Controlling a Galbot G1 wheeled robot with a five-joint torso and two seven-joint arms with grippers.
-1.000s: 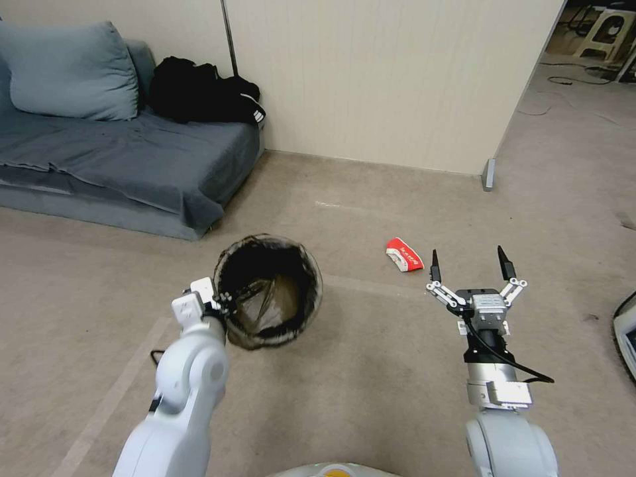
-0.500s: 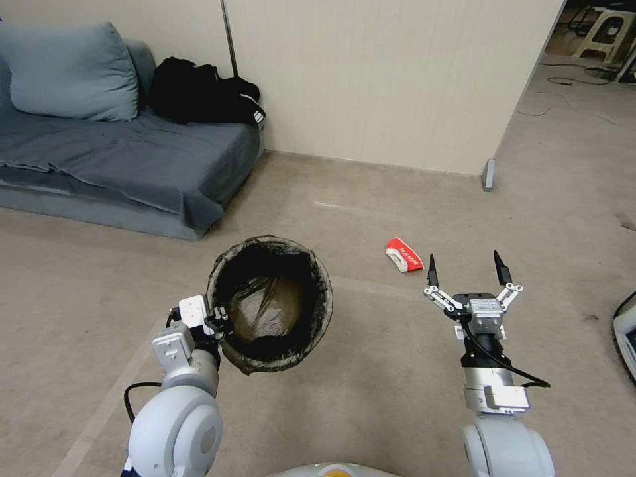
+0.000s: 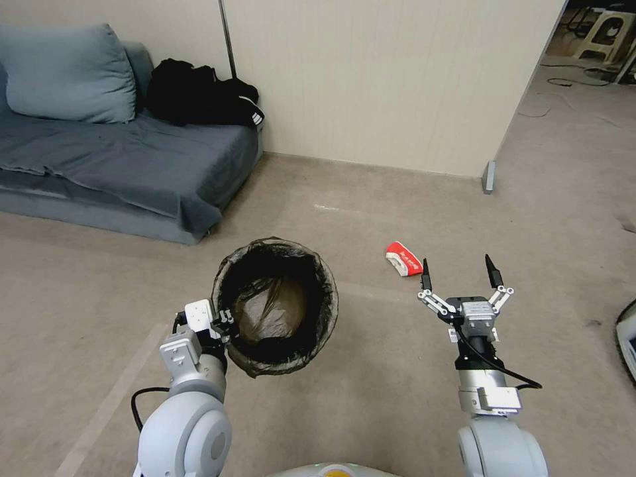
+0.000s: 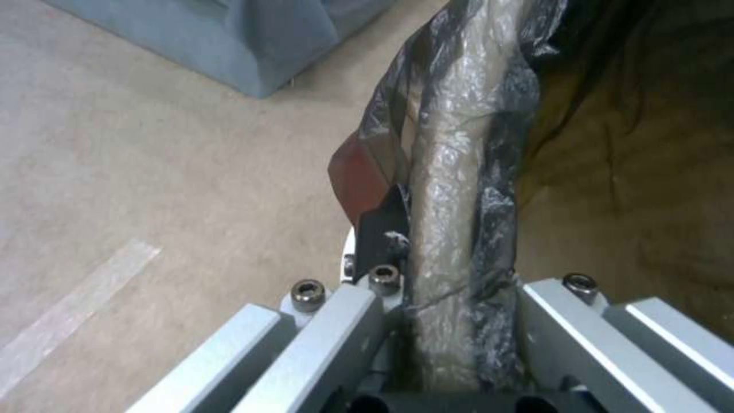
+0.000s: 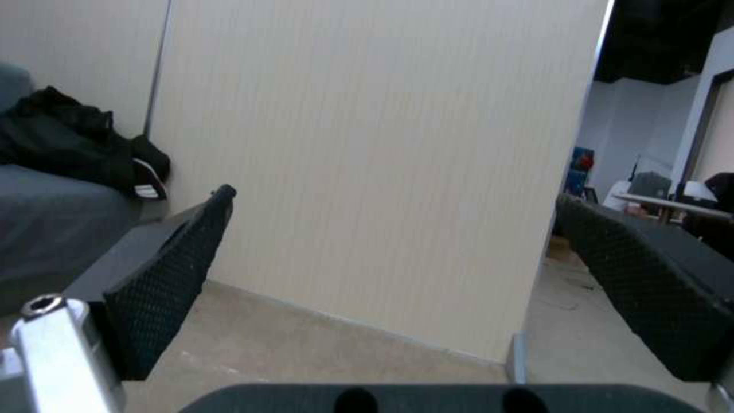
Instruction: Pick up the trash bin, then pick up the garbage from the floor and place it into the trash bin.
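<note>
The trash bin, lined with a dark bag, is held off the floor at the left of the scene, its mouth tipped toward the head camera. Its near-left rim is clamped by the left pincer, whose fingers are closed over the bag-covered edge. A red-and-white wrapper, a piece of the garbage, lies on the carpet to the right of the bin and apart from it. Just nearer than the wrapper and a little to its right, the right pincer is held spread wide with nothing between its black fingertips. A grey sofa stands at the far left against the wall.
</note>
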